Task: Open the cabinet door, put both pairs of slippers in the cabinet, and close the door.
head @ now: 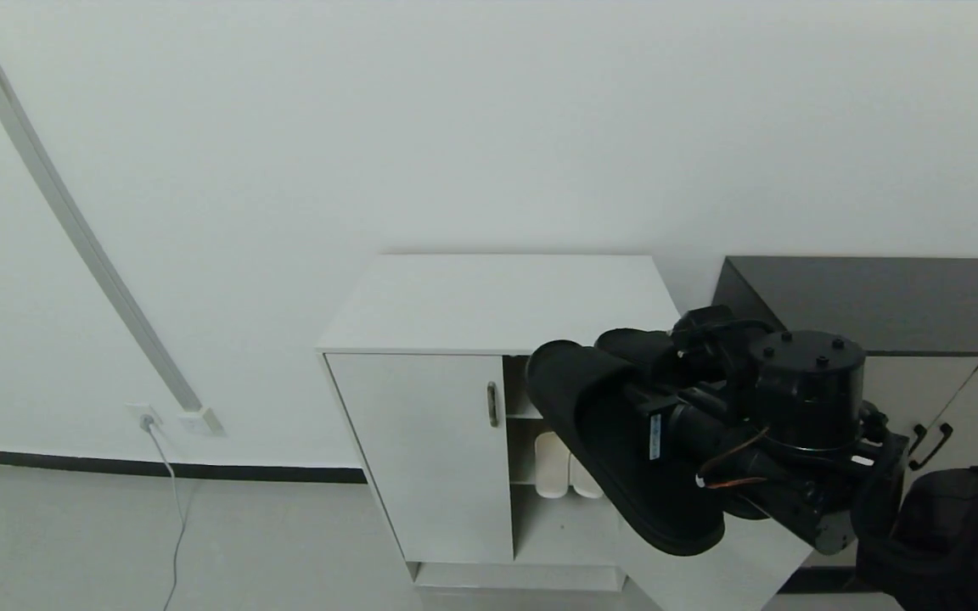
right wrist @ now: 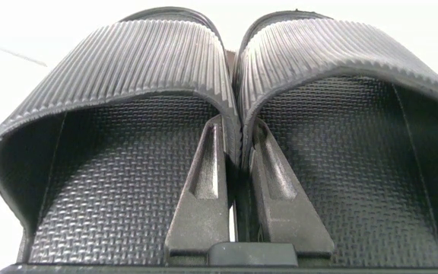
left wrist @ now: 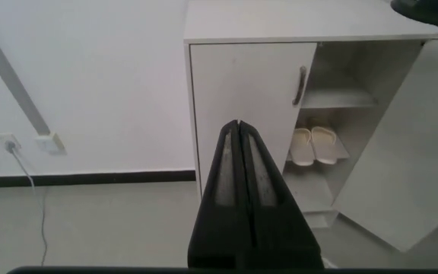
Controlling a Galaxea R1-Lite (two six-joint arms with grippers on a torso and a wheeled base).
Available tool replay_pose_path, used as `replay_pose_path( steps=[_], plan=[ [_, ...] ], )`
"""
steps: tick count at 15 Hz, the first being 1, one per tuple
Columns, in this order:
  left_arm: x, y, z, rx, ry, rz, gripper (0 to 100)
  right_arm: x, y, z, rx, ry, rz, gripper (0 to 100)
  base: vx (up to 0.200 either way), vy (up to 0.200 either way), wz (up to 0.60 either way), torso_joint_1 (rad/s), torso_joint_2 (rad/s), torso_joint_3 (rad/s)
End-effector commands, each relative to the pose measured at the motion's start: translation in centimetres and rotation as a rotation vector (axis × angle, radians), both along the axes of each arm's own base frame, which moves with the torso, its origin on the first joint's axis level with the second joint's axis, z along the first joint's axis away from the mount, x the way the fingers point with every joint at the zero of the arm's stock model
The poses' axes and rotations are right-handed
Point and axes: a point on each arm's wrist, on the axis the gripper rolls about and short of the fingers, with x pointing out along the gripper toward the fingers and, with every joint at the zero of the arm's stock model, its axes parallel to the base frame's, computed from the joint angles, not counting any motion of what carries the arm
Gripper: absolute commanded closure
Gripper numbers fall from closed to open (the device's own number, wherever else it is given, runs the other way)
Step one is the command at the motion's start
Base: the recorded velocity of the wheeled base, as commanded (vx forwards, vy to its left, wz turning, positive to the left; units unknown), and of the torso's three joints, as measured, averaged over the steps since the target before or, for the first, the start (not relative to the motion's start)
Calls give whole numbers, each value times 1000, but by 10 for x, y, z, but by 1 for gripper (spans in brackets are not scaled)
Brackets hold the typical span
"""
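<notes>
Right gripper [right wrist: 236, 133] pinches the black slippers [right wrist: 120, 183] by their touching inner edges, one each side — left gripper [left wrist: 239, 129] closed, empty

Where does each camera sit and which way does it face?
Head view: on the head, facing forward and down at the white cabinet; right arm holds the black slippers.
Left wrist view: along the shut left gripper toward the open cabinet and white slippers.
Right wrist view: along the right gripper, clamped on both black slippers.
Shared: head and left wrist both show cabinet and white slippers.
</notes>
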Motion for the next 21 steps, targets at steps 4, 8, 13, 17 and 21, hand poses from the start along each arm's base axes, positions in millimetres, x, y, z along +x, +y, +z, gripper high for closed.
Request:
replay_pose_path(
  steps=[4,8,13,17,21],
  plan=[
    [0,0,0,0,0,-1,100,-3,-3,-6,-43,-8,12,100,0,0,0,0,0,0],
    [0,0,0,0,0,-1,100,-3,-4,-6,-56,-13,7,100,0,0,-450,2,4,1],
    [0,0,0,0,0,-1,100,-4,-4,-7,-54,-13,14,100,0,0,0,0,0,0],
    [0,0,0,-2,0,-1,100,-5,-2,-10,-53,-13,28,100,0,0,0,0,0,0],
    [0,0,0,-2,0,-1,100,-7,1,-14,-61,0,48,100,0,0,0,0,0,0]
  ],
)
